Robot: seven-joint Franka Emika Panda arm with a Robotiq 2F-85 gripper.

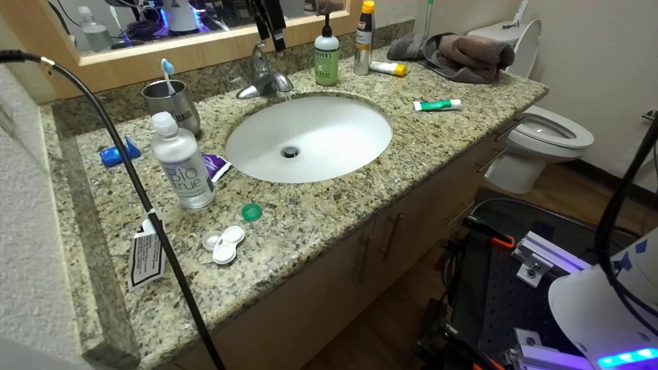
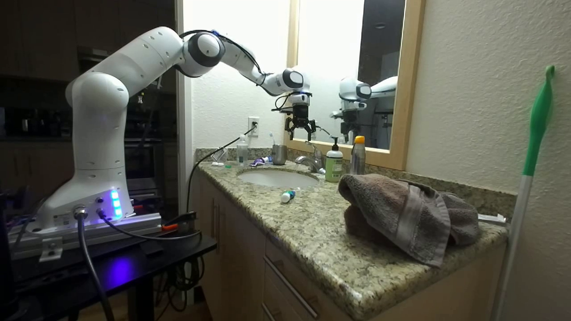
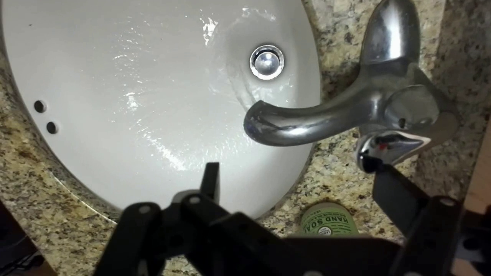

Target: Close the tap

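Above the tap, we have the pincer with its fingers spread well apart.
In the wrist view we see one fingertip overlap the lever handle; we cannot tell whether they touch. Water runs from the spout into the basin. The tap stands on the bench, between the metal cup and the soap bottle.

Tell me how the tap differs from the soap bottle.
The tap is shiny silver metal; the soap bottle is mostly green with a black pump. The tap's curved spout reaches over the basin, running water; the soap bottle stands upright beside the basin. Both stand on the speckled counter.
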